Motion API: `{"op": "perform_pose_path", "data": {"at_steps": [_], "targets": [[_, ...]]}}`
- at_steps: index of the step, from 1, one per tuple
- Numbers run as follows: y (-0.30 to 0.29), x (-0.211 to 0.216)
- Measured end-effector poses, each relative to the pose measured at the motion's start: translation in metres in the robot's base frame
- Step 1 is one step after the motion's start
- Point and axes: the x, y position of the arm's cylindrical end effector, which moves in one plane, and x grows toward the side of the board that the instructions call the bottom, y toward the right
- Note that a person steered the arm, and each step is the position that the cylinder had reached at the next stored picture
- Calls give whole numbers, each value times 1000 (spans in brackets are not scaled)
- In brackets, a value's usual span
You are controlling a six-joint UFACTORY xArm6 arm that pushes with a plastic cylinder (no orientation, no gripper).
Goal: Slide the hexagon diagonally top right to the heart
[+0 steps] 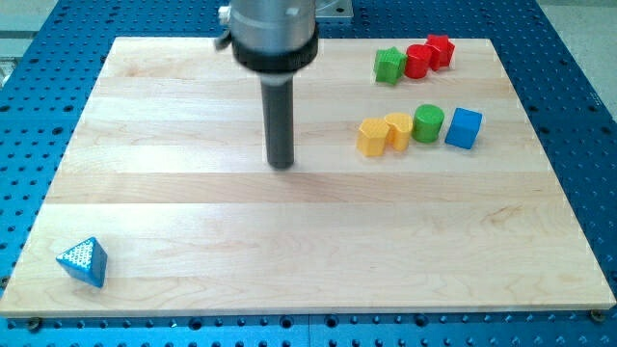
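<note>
- My tip [281, 166] rests on the desk [193, 222] a little above the frame's centre, at the lower end of the dark rod [280, 120] that hangs from a grey housing [273, 34] at the top edge.
- The end effector is only this bare rod: it grips nothing and touches no block.
- The yellow hexagon [372, 137] lies right of my tip and slightly higher in the frame, with a clear gap of bare wood between them.
- The yellow heart [398, 130] sits directly against the hexagon's right side, a touch higher; its outline is small, so the heart shape is only roughly readable.
- The green cylinder [428, 123] stands just right of the heart, touching it or nearly so.
- The blue cube [464, 127] is just beside the cylinder on the right, apart by a thin gap.
- Above this row, in the upper right, a green block [388, 66] with a notched outline, a red block [417, 61] and a second red block [440, 50] form a tight line climbing to the right; the red shapes cannot be made out.
- The blue triangle [82, 261] lies alone in the lower left corner, well apart from everything else.
</note>
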Motion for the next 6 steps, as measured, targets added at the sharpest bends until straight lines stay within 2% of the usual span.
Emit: {"op": "perform_pose_path", "data": {"at_steps": [1,2,4,6], "targets": [[33,6],[95,-22],[130,-108],[175,-140]]}}
